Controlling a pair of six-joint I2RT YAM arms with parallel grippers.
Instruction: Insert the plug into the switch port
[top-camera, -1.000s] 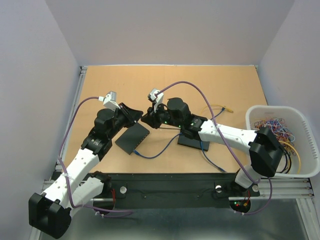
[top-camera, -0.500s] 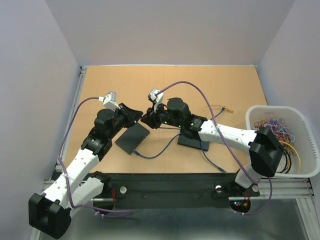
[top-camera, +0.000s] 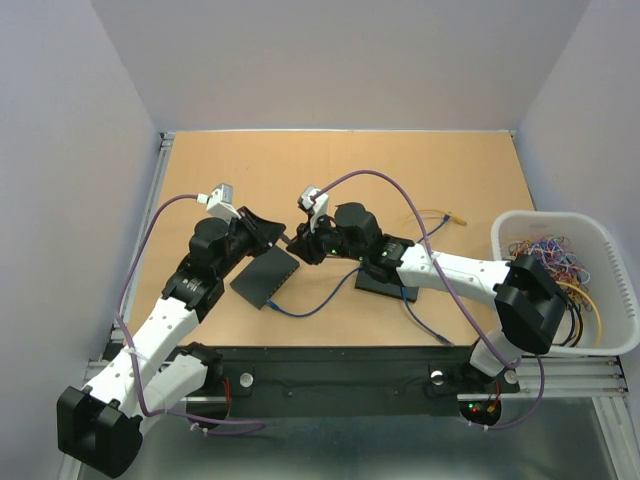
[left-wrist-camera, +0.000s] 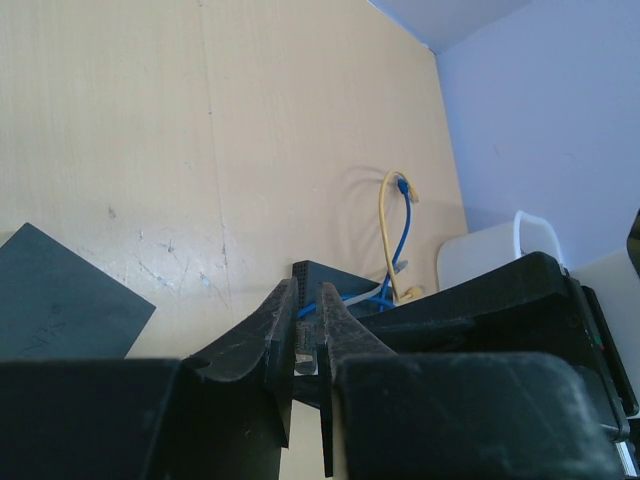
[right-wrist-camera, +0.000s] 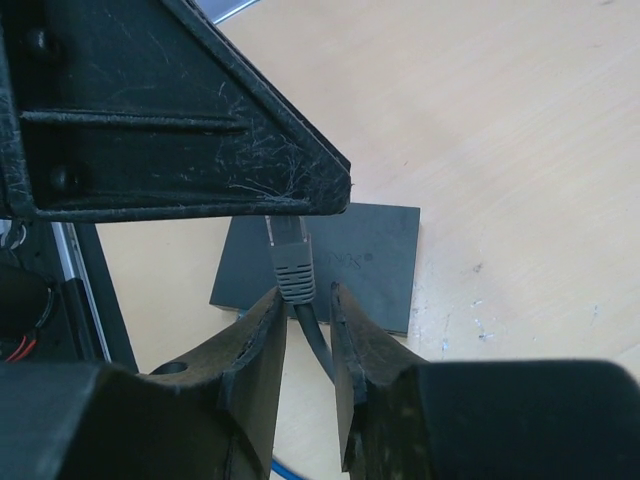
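Meeting in mid-air above the light wooden tabletop (top-camera: 400, 170), the two arms are sharing the small grey plug (right-wrist-camera: 291, 255) on its grey cable. The left gripper (left-wrist-camera: 305, 300) is pressing its jaws together on the plug's front end, which is showing as a pale sliver between the fingertips in the left wrist view. The right gripper (right-wrist-camera: 307, 300) is standing with its jaws narrowly apart on either side of the plug's rubber boot. One side is looking close to touching and the other is showing a thin gap, so I cannot tell whether it is pinching or merely cradling. The flat black rectangular switch (right-wrist-camera: 365, 250) is lying on the tabletop below the plug and not touching it, with a thin blue cable (top-camera: 310, 305) trailing from its near corner. Judging from this, the plug is lifted and being passed or regripped between the arms, while insertion is not yet begun. Aligning the plug with a free port and pushing it home are remaining. The ports themselves are showing along the switch's edge in the top external view.
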